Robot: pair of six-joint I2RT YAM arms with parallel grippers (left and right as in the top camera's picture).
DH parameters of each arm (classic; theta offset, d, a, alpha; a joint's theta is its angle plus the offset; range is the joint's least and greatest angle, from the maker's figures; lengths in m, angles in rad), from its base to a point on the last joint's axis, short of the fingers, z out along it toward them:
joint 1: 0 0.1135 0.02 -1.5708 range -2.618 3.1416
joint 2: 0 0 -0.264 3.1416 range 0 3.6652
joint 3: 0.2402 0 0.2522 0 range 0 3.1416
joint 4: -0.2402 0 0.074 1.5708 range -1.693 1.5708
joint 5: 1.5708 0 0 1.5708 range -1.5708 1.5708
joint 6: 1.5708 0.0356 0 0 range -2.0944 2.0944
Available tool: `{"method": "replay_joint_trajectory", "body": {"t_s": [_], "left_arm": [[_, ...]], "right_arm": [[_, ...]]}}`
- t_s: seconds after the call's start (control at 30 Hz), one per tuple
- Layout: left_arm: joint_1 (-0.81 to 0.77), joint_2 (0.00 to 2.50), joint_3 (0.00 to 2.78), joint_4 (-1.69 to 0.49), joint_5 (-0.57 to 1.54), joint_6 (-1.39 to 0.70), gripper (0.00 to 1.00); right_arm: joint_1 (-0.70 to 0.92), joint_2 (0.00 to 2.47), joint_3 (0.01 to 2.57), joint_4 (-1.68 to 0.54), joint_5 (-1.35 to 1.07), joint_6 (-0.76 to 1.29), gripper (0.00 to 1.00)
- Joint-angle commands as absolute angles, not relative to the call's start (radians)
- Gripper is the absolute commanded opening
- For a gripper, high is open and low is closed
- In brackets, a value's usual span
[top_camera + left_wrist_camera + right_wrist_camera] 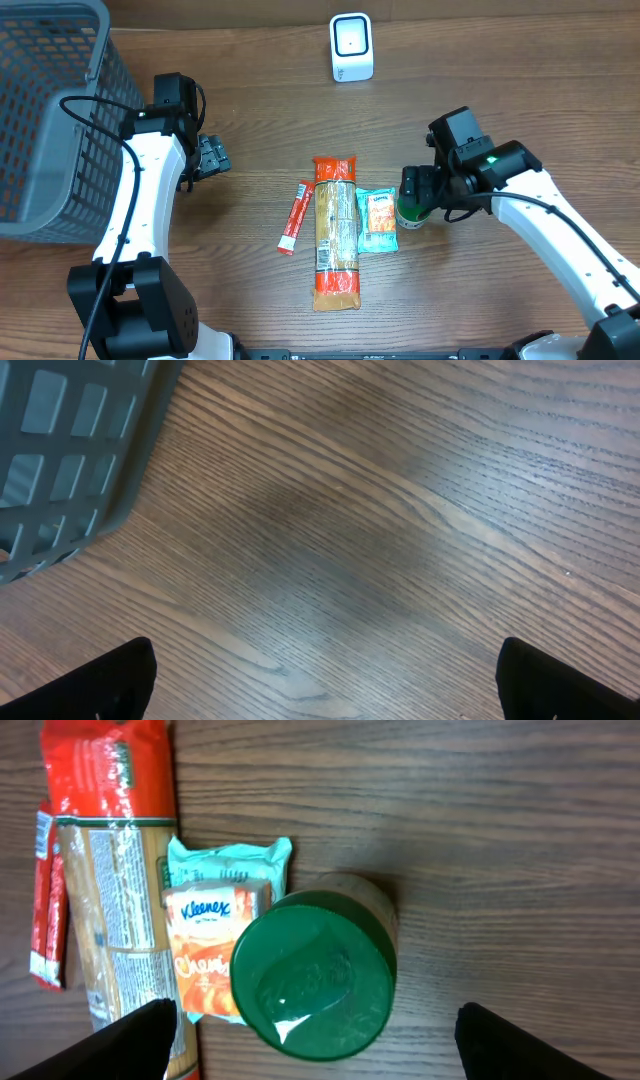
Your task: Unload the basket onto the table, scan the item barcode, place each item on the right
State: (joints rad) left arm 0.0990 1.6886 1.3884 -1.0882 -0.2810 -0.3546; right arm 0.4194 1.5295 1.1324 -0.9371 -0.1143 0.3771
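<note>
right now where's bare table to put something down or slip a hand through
Bare wood lies between the scanner and the pasta pack, and between the left gripper and the red stick packet. Crowded: pasta pack, Kleenex pack and green-lidded jar sit side by side, the open right gripper over the jar.

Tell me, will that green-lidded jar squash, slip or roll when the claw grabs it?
Likely stiff: the jar looks like hard plastic, so it shouldn't squash. Its glossy lid may be slippery. Upright and round, it would probably roll if knocked over.
</note>
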Motion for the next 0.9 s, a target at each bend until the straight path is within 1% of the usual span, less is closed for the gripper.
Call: {"method": "replay_joint_trajectory", "body": {"t_s": [0.0, 0.2, 0.5, 0.6, 0.63, 0.87], "left_arm": [[0.098, 1.667, 1.407, -1.088, -0.287, -0.329, 1.00], [0.098, 1.667, 1.407, -1.088, -0.287, -0.329, 1.00], [0.098, 1.667, 1.407, -1.088, -0.288, -0.329, 1.00], [0.098, 1.667, 1.407, -1.088, -0.287, -0.329, 1.00], [0.098, 1.667, 1.407, -1.088, -0.287, -0.329, 1.00], [0.098, 1.667, 1.407, -1.088, -0.287, -0.329, 1.00]], "right_arm": [[0.441, 1.515, 1.093, -0.907, -0.098, 0.420, 0.91], [0.471, 1.515, 1.072, -0.865, -0.087, 0.419, 0.91], [0.479, 1.515, 1.072, -0.862, -0.087, 0.419, 0.92], [0.479, 1.515, 1.072, -0.865, -0.087, 0.419, 0.96], [0.479, 1.515, 1.072, -0.865, -0.088, 0.419, 1.00], [0.479, 1.515, 1.072, -0.858, -0.121, 0.420, 1.00]]}}
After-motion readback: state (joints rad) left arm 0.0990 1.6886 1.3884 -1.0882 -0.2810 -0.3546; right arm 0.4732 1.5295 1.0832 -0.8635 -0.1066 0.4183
